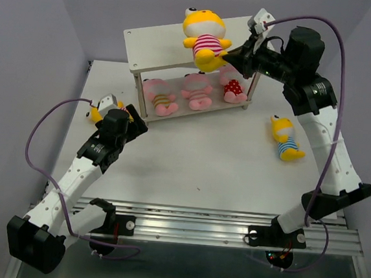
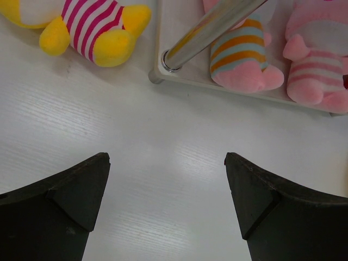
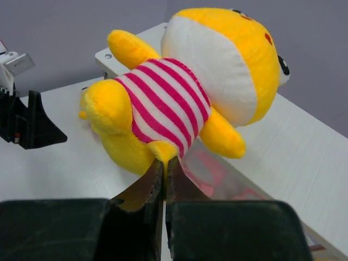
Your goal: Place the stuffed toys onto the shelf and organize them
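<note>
The off-white two-tier shelf (image 1: 158,42) stands at the back of the table. My right gripper (image 1: 229,54) is shut on the foot of a yellow stuffed toy in a pink-striped shirt (image 1: 204,36), which it holds over the top board; the wrist view shows the jaws (image 3: 165,163) pinching that toy (image 3: 179,92). Three pink toys (image 1: 160,96) (image 1: 197,91) (image 1: 232,86) lie on the lower board. A yellow toy in blue stripes (image 1: 285,140) lies on the table at the right. My left gripper (image 2: 167,163) hovers open over bare table by the shelf's front-left leg (image 2: 209,27), next to another yellow toy (image 2: 92,27).
A metal rail (image 1: 198,221) runs along the near table edge between the arm bases. Purple cables (image 1: 40,126) loop beside each arm. The shelf's thin legs stand close to the left gripper. The table's left edge (image 1: 78,103) lies just beyond the yellow toy.
</note>
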Available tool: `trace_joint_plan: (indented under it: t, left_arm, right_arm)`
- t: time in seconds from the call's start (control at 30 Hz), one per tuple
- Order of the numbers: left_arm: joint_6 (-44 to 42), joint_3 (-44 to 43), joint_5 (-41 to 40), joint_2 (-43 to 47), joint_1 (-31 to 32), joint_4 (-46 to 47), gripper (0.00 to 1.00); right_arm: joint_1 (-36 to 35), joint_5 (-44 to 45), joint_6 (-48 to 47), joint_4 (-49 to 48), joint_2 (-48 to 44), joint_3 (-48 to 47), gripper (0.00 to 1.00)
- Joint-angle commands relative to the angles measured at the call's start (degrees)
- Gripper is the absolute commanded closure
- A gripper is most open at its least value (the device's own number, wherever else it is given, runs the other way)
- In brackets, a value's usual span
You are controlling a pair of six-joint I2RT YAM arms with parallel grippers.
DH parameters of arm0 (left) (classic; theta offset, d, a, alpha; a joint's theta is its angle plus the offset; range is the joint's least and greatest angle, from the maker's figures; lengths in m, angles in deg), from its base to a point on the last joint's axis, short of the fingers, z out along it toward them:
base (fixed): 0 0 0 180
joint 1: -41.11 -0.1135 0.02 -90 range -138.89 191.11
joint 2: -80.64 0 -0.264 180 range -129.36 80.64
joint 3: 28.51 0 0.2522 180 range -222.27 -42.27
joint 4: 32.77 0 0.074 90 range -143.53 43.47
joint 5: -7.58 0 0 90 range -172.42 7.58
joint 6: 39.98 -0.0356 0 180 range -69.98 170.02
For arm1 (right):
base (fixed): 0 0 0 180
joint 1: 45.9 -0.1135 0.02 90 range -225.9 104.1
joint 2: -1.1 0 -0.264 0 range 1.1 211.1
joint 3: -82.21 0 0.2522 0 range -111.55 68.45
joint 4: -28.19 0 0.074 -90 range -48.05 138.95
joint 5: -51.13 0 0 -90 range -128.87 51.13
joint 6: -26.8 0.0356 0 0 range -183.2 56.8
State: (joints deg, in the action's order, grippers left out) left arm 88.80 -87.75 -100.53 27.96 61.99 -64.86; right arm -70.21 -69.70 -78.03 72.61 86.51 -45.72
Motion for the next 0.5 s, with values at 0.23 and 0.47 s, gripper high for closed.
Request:
trace_joint_plan:
  t: [0.23,0.47]
  left_arm:
    - [-1.2,-1.4,-1.8,1.6,-0.2,0.8,0.01]
    - [-1.3,-0.9,-1.6,1.8,-0.2,1.4,0.01]
  right_arm:
    - [0.3,1.5,-5.6,3.8,18.7,-20.6,0.99]
    - [0.9,7.4,-9.8,3.3,19.4,-19.0,0.99]
